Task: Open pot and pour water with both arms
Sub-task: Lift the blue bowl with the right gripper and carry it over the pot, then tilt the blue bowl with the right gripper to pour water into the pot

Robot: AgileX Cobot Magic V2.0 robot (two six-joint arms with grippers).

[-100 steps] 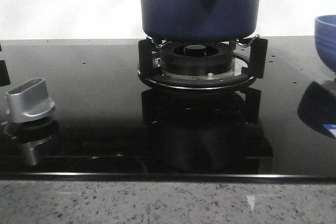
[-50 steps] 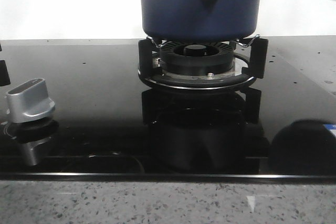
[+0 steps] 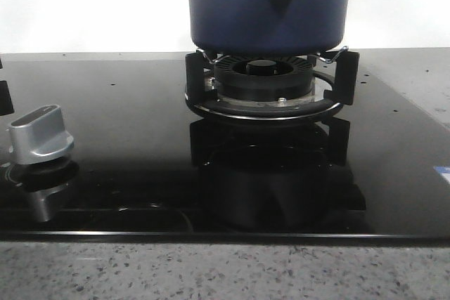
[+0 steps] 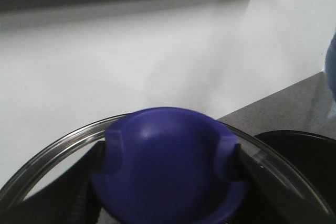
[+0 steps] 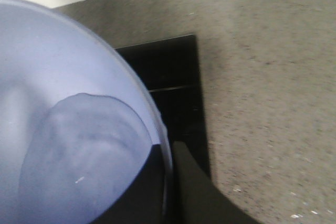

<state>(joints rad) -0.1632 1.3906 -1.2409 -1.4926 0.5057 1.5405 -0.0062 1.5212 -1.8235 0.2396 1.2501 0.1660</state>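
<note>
The dark navy-blue pot (image 3: 267, 5) sits on the black burner ring (image 3: 264, 86) in the front view, its top cut off by the frame. Neither gripper shows in that view. In the left wrist view my left gripper (image 4: 168, 166) is shut on the blue knob (image 4: 168, 156) of a glass lid (image 4: 52, 145) with a metal rim. In the right wrist view my right gripper (image 5: 169, 182) is shut on the rim of a blue bowl (image 5: 63, 77) that holds water (image 5: 79, 150), one finger inside, one outside.
A silver stove knob (image 3: 40, 135) stands at the front left of the black glass hob (image 3: 126, 124). The speckled grey counter (image 5: 262, 77) lies beside the hob's corner (image 5: 173, 77) under the bowl. A dark round shape (image 4: 299, 150) shows beside the lid.
The blue bowl at the right edge of the front view rose and left the frame. Its dark reflection on the hob is gone. The pot has not moved.
</note>
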